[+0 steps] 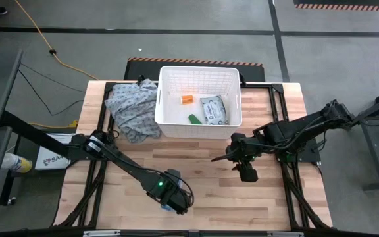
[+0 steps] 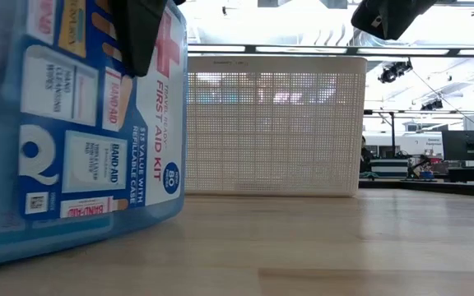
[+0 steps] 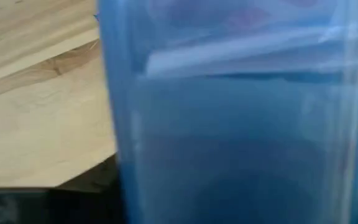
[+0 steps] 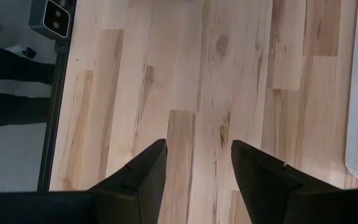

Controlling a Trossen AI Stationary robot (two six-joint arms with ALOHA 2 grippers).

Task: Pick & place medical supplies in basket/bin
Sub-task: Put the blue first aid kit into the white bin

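The low view shows the first-aid box (image 2: pixel 76 123) best: a blue, stiff plastic case standing on edge on the counter (image 2: pixel 319 247), its printed label facing the camera and one dark finger of the left gripper (image 2: pixel 142 33) coming down across its face. It looks rigid and smooth, probably light, and likely to slip or tip if pinched near a corner; the sound hold is across its thin sides, near the middle of the top edge. The left jaws are around the box, but whether they are pressing on it yet cannot be told.

From above, the same box is almost hidden under the left gripper (image 1: pixel 174 197) at the counter's near edge, well apart from the white basket (image 1: pixel 200 74) at the far side. That view alone shows the basket's contents: an orange item (image 1: pixel 187 100), a green item (image 1: pixel 194 118) and a grey-white packet (image 1: pixel 214 110), with a patterned cloth (image 1: pixel 133 108) heaped beside it.

The right gripper (image 4: pixel 194 180) hangs over bare wood near the counter's middle, jaws partly open and holding nothing.
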